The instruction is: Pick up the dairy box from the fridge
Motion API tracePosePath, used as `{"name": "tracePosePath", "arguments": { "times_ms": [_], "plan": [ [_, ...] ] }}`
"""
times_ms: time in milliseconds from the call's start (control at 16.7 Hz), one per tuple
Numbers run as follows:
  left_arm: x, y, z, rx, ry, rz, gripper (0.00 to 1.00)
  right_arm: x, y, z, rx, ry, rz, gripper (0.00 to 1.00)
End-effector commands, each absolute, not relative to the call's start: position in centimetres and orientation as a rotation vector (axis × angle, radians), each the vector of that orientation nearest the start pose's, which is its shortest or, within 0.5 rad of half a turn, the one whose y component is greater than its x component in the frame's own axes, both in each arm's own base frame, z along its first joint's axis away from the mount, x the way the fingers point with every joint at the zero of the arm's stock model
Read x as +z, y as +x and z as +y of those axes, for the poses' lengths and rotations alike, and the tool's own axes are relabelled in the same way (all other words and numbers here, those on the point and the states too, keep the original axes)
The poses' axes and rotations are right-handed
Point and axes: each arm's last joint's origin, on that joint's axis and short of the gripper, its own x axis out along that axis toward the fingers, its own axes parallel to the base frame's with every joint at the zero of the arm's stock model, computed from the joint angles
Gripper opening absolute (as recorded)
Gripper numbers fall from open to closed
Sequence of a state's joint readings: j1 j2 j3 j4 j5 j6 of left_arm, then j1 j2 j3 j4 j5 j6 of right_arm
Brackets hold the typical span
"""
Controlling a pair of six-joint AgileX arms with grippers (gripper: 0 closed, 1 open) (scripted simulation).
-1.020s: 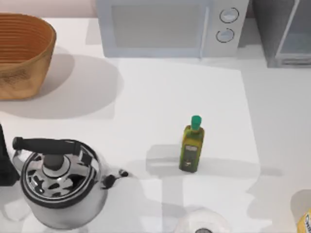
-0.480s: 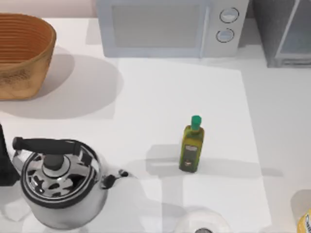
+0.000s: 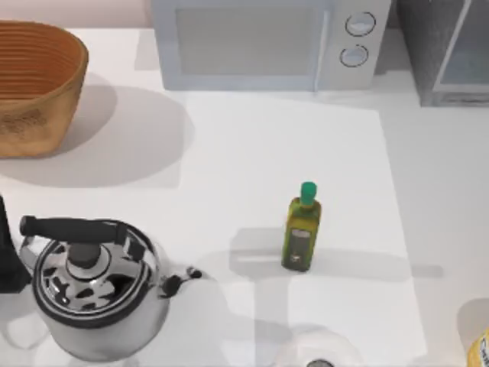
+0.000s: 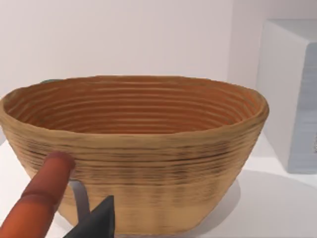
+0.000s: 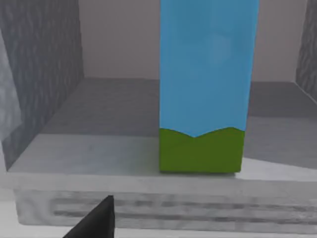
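You are looking, through the right wrist camera, straight into the open fridge [image 5: 44,99], where the dairy box [image 5: 203,99] stands upright on the grey floor of the compartment, its long axis vertical. Its light-blue side faces you, with the green band at the bottom, and its base sits just behind the front lip of the fridge floor. The speckled dark inner wall is on one side of it and the pale back wall behind it; nothing stands between the camera and the box. A dark tip of the right fingers [image 5: 96,220] shows below the lip, apart from the box; you cannot tell whether they are spread or closed.

From above, the fridge [image 3: 447,46] occupies the far right corner of the desk [image 3: 252,145], just right of the microwave [image 3: 267,42]. The oil bottle [image 3: 302,227] stands upright near the middle, the kettle [image 3: 95,287] near left, the basket [image 3: 34,84] far left.

The left fingers [image 4: 96,223] hang near the basket, beside the kettle's handle; their state cannot be told.
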State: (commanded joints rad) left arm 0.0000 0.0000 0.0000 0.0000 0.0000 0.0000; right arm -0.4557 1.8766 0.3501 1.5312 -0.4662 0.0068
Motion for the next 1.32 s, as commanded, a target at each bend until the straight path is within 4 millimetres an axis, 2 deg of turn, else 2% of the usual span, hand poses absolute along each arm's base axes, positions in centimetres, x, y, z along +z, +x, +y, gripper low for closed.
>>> {"name": "tracePosePath", "arguments": {
  "times_ms": [300,480,660,1020,1320],
  "plan": [
    [16.0,10.6,-0.1,0.000,0.000,0.000,1.00,11.4,34.6,-10.4,0.047,-0.009,-0.017,1.00],
    [16.0,10.6,-0.1,0.000,0.000,0.000,1.00,11.7,38.7,-9.8,0.021,-0.004,-0.008,1.00],
    [16.0,10.6,-0.1,0.000,0.000,0.000,1.00,11.8,40.3,-9.6,-0.009,-0.004,0.001,1.00],
    [16.0,10.6,-0.1,0.000,0.000,0.000,1.00,11.7,40.6,-9.7,-0.011,-0.004,0.003,1.00],
    [16.0,10.6,-0.1,0.000,0.000,0.000,1.00,11.9,44.6,-9.8,-0.010,-0.006,-0.006,1.00]
  ]
}}
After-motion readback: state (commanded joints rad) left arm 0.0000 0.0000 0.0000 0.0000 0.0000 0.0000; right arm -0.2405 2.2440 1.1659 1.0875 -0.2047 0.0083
